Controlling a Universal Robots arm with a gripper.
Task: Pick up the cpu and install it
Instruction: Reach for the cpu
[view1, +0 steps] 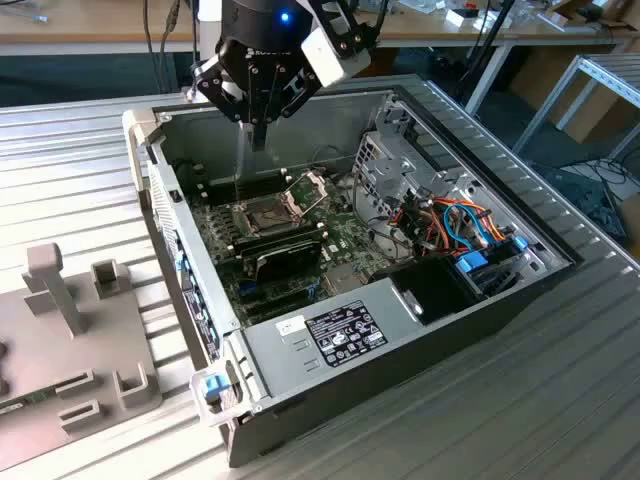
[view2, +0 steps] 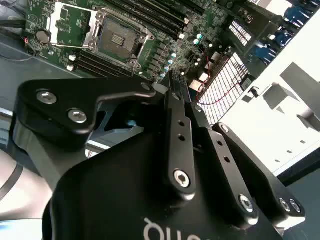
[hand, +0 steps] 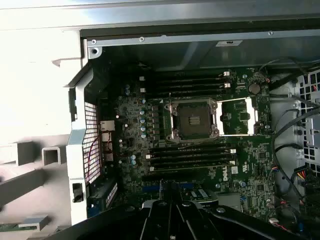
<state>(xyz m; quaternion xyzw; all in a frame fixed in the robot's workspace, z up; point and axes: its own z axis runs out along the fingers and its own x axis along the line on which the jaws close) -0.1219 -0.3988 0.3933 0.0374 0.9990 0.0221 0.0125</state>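
1 gripper over 1 mobo socket — 1 frame open.

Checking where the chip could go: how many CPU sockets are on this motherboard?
1: the open socket on the motherboard, between the memory slots; areas under the pincer may be hidden.

One matte black metal gripper: hinged black link bars fastened by silver hex-socket screws; rounded black housing with white lettering. Wrist carries a white angular block and a small blue indicator light.
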